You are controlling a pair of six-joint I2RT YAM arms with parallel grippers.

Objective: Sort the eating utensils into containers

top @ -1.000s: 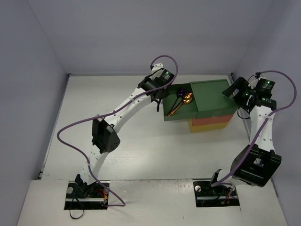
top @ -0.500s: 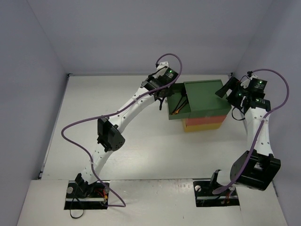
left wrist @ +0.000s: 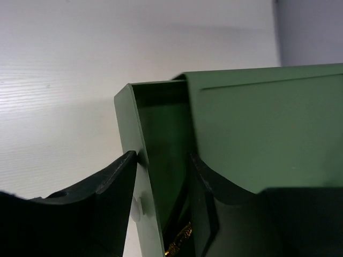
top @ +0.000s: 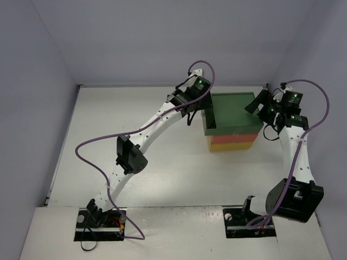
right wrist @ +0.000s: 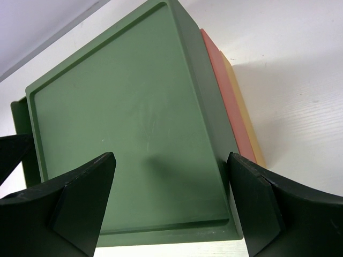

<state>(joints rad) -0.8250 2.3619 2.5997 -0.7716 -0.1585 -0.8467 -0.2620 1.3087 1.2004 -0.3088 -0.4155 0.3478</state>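
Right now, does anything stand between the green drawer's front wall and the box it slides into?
Yes: the left gripper has its fingers astride that front wall, and the inner one sits in the gap beside the green box. It would probably be pinched before the drawer shuts. Nothing else visible blocks it.

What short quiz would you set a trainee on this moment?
1. True or false: the green drawer is fully shut.
2. Fill in: the right gripper, above the green top, has its jaws ___.
3. Which straddles the drawer's front wall? A left gripper; B right gripper; C neither.
Key: 1 false, a gap shows its inside; 2 open; 3 A.
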